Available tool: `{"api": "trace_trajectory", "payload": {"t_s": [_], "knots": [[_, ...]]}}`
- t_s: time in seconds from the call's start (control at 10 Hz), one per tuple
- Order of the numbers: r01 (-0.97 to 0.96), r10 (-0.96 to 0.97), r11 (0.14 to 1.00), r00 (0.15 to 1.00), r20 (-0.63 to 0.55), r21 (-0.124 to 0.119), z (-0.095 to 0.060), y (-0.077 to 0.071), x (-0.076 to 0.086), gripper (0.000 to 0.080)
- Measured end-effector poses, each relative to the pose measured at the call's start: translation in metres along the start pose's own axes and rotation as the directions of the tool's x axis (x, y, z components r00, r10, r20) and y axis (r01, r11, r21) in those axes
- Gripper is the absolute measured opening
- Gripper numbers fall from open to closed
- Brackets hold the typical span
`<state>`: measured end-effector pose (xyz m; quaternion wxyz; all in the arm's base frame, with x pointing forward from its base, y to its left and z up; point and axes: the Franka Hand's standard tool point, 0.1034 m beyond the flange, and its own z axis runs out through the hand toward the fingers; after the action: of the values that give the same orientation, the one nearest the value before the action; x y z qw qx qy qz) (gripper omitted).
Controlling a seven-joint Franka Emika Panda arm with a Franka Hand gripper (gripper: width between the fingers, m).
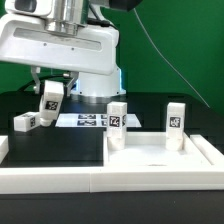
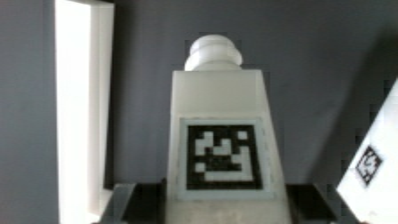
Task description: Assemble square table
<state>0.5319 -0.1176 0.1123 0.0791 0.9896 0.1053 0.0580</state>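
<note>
Claw (image 1: 47, 92) is gripping 1 tagged leg block (image 2: 222, 120), holding it tilted over the black tabletop (image 1: 148, 112). White square tray (image 1: 160, 152), carrying 2 upright legs (image 1: 118, 117), is sitting well apart, toward the exterior view's right.

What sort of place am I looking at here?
Probably a robotics lab bench: a robot arm's gripper holding a tagged white leg, a green backdrop, a marker board on a black table.

The bench (image 1: 60, 145) is matt black. The leg block (image 2: 217, 120) looks like smooth white plastic with a faint sheen, and its tag (image 2: 221, 152) is printed in flat black. The tray (image 1: 150, 145) is similar smooth white plastic. The arm casing (image 1: 60, 45) is glossy white.
</note>
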Motion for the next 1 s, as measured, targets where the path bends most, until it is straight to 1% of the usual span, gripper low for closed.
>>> {"api": "trace_trajectory", "payload": {"t_s": [0.1,0.2,0.4,0.5,0.6,0.9,1.0], "knots": [[0.004,-0.004,1.0,1.0,-0.005,-0.001,0.0,-0.003,0.002,0.029],[-0.022,0.022,1.0,1.0,-0.001,0.01,-0.003,-0.014,0.01,0.029],[0.009,-0.009,1.0,1.0,-0.026,0.012,-0.008,-0.037,0.046,0.029],[-0.02,0.02,1.0,1.0,-0.014,0.022,-0.012,-0.043,0.055,0.029],[-0.056,0.056,0.998,0.998,0.005,0.03,-0.015,-0.044,0.057,0.029],[-0.053,0.053,0.998,0.999,0.007,0.03,-0.014,-0.044,0.056,0.029],[-0.074,0.074,0.997,0.997,0.006,0.032,-0.014,-0.049,0.058,0.029]]}}
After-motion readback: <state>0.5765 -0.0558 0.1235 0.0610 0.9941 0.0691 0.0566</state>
